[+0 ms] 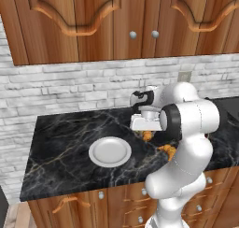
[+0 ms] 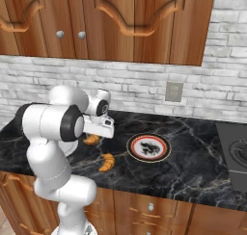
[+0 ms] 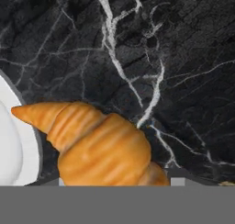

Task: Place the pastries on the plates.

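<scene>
- Broadly, you are working over a black marble counter (image 1: 60, 147) that runs under wooden wall cabinets (image 1: 116, 21) and a pale brick backsplash (image 2: 144, 84); a dark hob (image 2: 236, 157) sits at its far right end.
- Your white arm (image 1: 186, 143) bends forward and down, with the hand low over the counter between the two plates.
- To your left lies the plain white plate (image 1: 110, 152), bare; its rim also shows at the left edge of the hand view.
- To your right lies the ringed plate (image 2: 148, 147), red and dark patterned, also bare and well apart from the first.
- Directly under the hand is the first croissant (image 3: 98, 147), beside the white plate's rim but held above the marble, not on the plate. Your gripper (image 1: 147, 134) has closed down on it; the jaws are narrowed to the pastry's width, so judge this a grasp just made, with the croissant already lifted.
- Nearer the counter's front edge rests the second croissant (image 2: 107, 162), untouched.
- So the step in hand is picking up the first pastry. Next, you would need to carry it the short way left over the white plate, and lower it before releasing. Watch that it does not slip.
</scene>
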Available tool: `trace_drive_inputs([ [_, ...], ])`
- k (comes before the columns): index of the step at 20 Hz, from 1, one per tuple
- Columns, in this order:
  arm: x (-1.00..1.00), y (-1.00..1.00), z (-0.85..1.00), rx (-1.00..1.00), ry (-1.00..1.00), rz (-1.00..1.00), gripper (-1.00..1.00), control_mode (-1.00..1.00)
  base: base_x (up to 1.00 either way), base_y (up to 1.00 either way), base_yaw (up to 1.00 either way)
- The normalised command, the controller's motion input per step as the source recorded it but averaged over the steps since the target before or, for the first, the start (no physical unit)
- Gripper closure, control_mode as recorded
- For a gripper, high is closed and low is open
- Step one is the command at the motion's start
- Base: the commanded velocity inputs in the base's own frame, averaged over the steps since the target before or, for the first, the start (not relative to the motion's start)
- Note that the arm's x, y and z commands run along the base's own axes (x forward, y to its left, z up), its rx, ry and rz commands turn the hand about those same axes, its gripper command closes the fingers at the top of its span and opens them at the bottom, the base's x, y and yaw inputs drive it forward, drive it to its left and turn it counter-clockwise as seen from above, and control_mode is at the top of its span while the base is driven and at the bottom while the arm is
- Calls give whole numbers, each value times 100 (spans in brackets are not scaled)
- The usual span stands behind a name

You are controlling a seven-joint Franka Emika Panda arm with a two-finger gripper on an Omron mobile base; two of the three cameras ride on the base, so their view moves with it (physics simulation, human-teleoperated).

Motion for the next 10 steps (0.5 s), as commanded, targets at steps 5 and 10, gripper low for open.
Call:
trace_drive_inputs([
  [5,-44,42,32,1,6,9,100,-100,0,0,0],
  [10,-35,55,2,0,0,5,100,-100,0,0,0],
])
